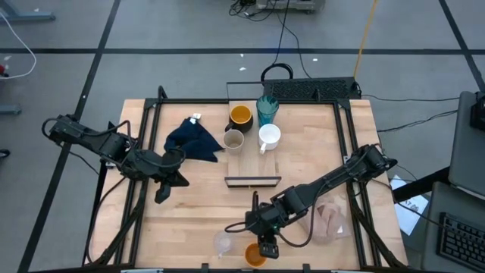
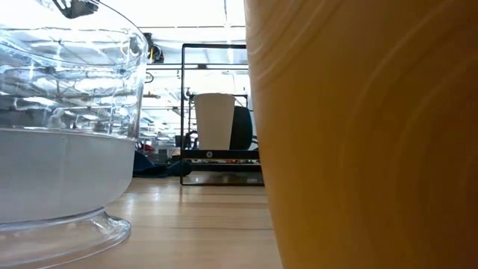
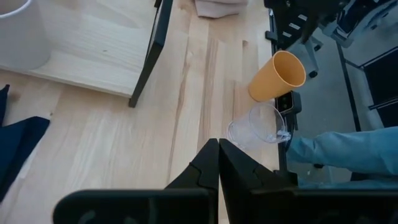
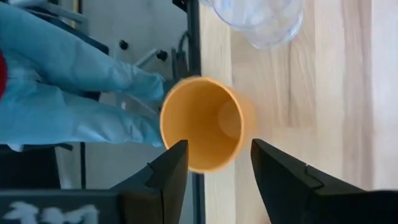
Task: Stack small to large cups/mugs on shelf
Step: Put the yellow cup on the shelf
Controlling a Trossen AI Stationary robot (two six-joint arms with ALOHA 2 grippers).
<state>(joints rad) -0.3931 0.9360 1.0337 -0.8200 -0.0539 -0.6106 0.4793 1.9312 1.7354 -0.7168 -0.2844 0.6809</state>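
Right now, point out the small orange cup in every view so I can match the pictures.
High view: small orange cup at the table's near edge, just below the right hand.
Low view: fills the right half, very close.
Left wrist view: upper right, tilted.
Right wrist view: centre, mouth facing the camera.
Shared landmark: the small clear glass beside it.

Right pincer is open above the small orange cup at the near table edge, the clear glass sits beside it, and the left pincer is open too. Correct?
Not quite: the left pincer is shut, its fingers pressed together in the left wrist view. The rest holds: the right pincer stands open above the small orange cup, with the clear glass beside it.
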